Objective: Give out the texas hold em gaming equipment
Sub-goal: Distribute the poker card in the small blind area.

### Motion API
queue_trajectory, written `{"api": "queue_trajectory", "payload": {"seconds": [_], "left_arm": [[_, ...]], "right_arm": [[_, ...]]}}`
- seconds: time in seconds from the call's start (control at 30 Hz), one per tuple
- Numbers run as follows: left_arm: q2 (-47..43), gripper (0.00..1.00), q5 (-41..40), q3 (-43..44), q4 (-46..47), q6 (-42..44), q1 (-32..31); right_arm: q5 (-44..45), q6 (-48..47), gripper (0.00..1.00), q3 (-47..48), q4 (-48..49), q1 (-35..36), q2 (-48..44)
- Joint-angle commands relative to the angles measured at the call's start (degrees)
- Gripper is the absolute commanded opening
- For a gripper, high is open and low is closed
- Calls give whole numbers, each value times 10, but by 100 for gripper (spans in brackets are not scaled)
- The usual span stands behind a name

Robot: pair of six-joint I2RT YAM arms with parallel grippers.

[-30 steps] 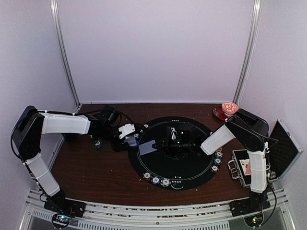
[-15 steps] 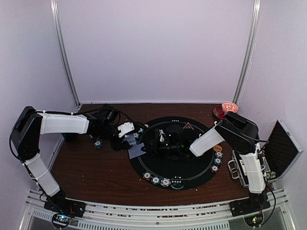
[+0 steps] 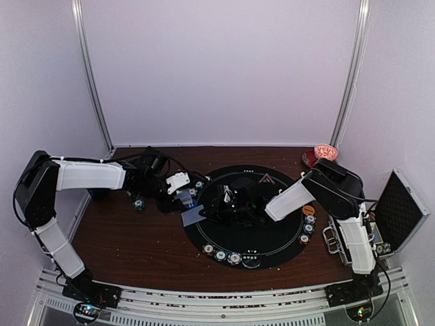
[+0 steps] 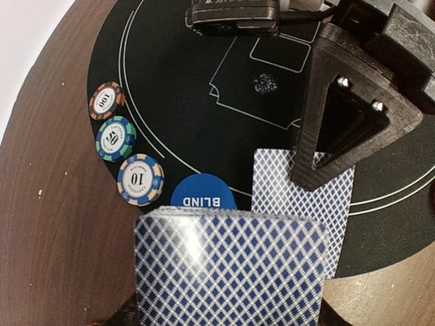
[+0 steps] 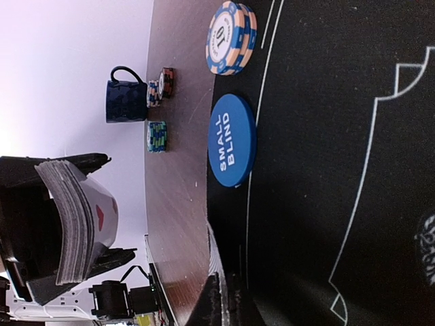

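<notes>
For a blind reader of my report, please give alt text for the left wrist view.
A deck of blue-backed cards fills the foreground, above a black mat on a brown table. One card lies on the mat under the right gripper; left of it sit a blue disc and three chips in a row.

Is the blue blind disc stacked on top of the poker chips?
No, the blue blind disc lies flat at the edge of the black mat, beside the 10 chip, not on it.

A red-patterned cup (image 3: 325,151) stands near an open metal case (image 3: 402,207).
</notes>
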Motion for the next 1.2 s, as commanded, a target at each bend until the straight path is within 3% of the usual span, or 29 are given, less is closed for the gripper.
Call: {"api": "queue_trajectory", "payload": {"seconds": [0.0,0.2,0.53,0.8,0.97,1.17], "left_arm": [[-14,59,4,13,24,-5,4],[-15,59,6,13,24,-6,5],[-12,59,9,14,24,-6,5],[-16,59,12,13,23,-6,5],[-16,59,16,13,21,-5,5],[-13,59,25,15,16,-1,5]], "right_arm": [[20,-24,7,24,-38,10,6],[30,-35,11,28,-59,13,0],[89,-101,43,33,-172,12,-59],[131,-145,54,33,-250,13,-97],[138,-158,57,2,-244,6,-142],[95,-144,59,-60,-137,-16,-185]]}}
